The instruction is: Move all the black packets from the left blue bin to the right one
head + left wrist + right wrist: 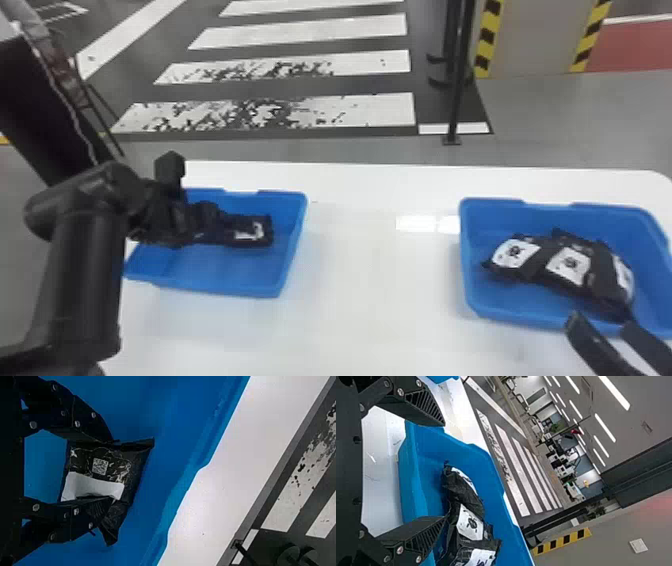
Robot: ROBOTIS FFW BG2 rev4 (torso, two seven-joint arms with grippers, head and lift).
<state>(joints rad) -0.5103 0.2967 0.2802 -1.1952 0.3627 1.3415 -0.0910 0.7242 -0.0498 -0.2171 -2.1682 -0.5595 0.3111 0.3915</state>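
Left claw point(113, 472) is half closed round a black packet point(104, 468) in the left bin point(225, 267), and the packet could be dropped if its soft sides slip, while the right claw point(444, 470) is spread by the right bin point(500, 297).

I'm looking into a large indoor hall, a workshop or test floor by its look, though I can't tell which. Past the far edge of the white table point(360, 280), the head view gives me a grey floor point(550, 120) painted like a street, with worn white crossing stripes point(310, 32). Beyond the far right corner stand a pillar point(535, 40) edged in yellow-and-black hazard bands point(487, 45) and, behind, a red floor patch point(635, 47). My right wrist view catches rows of ceiling strip lights point(614, 392), with a green plant point(558, 426) among distant furnishings too small to name.
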